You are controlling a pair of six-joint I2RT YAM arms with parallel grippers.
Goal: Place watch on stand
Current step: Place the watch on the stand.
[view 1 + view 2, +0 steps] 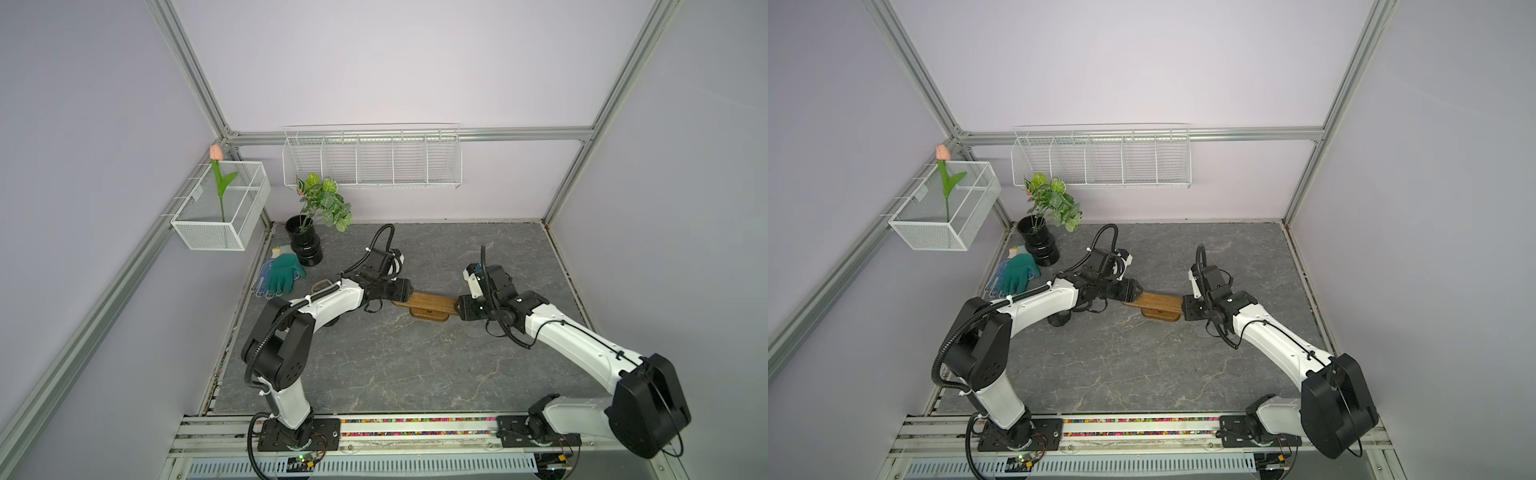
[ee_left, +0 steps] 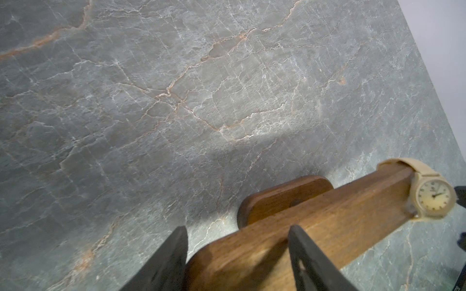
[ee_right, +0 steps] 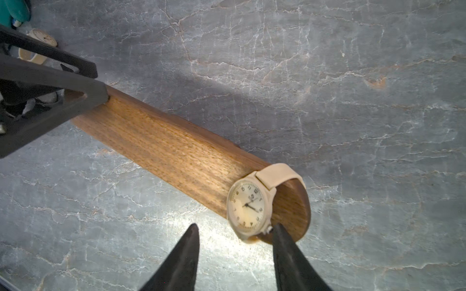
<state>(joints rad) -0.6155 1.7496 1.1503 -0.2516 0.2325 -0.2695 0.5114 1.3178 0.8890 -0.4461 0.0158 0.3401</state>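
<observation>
Circling the stand's (image 3: 161, 148) end, the watch (image 3: 249, 209) is seen just beside the right gripper's (image 3: 235, 228) parted jaws. The other end is straddled by the left gripper (image 2: 238, 228), grip unclear.

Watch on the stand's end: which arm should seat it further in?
Likely right: the right gripper is open just beside the watch; the left gripper sits at the far end of the stand.

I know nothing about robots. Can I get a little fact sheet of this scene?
Stand: long brown wooden bar on an oval foot, on the grey marbled tabletop
Watch: beige round-faced strap watch, looped around one end of the bar
Right claw: open, beside that watch
Left claw: at the bar's opposite end; grip unclear
Spare: second beige watch lying on the tabletop
</observation>
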